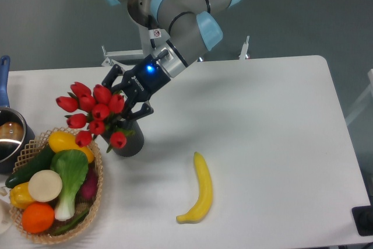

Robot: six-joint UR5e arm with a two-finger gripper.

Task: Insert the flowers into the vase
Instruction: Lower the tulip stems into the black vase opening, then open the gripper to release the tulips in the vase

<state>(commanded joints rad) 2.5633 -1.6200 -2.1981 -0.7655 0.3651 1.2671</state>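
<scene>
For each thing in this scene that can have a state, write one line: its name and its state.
Gripper: around the flower stems; cannot tell if shut.
Flowers: tilted left, stems in the vase mouth.
Vase: tilted left on the table.
Banana: lying flat, untouched.
Basket: full of vegetables.
Pot: partly out of view.
</scene>
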